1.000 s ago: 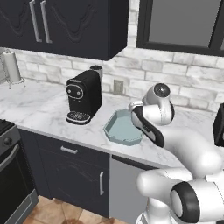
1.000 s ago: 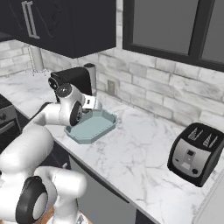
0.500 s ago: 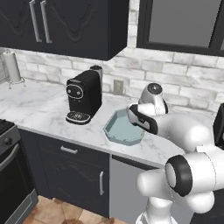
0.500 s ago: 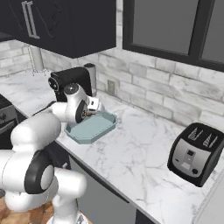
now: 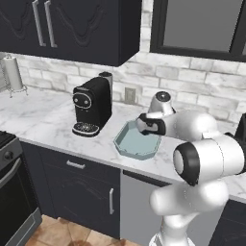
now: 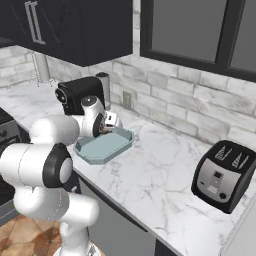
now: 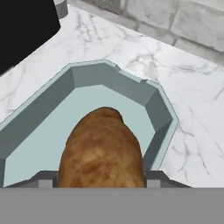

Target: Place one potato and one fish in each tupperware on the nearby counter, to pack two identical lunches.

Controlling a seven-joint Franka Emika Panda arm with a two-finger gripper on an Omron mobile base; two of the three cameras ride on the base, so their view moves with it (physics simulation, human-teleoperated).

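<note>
We hold the potato (image 7: 103, 151) in the end effector (image 7: 101, 179), whose two fingers are clamped on its flanks, one on each side at the bottom of the hand view. The potato's long axis runs straight out along the end effector's line of sight, its free end reaching over the pale floor of the tupperware (image 7: 154, 107). So the tray lies directly beneath and ahead of what we carry, and the potato sits over the middle of the tray floor, inside the sloped walls, not over a rim. We judge that a short descent and a release would drop it inside; how high the potato hangs above the floor we cannot tell for sure from this angle.

The tupperware (image 5: 127, 144) rests on the marbled surface (image 5: 43, 120), just right of the black coffee machine (image 5: 92, 105). From the right base view the tray (image 6: 120, 145) looks otherwise empty. A toaster (image 6: 222, 175) stands well apart, far to the right.
</note>
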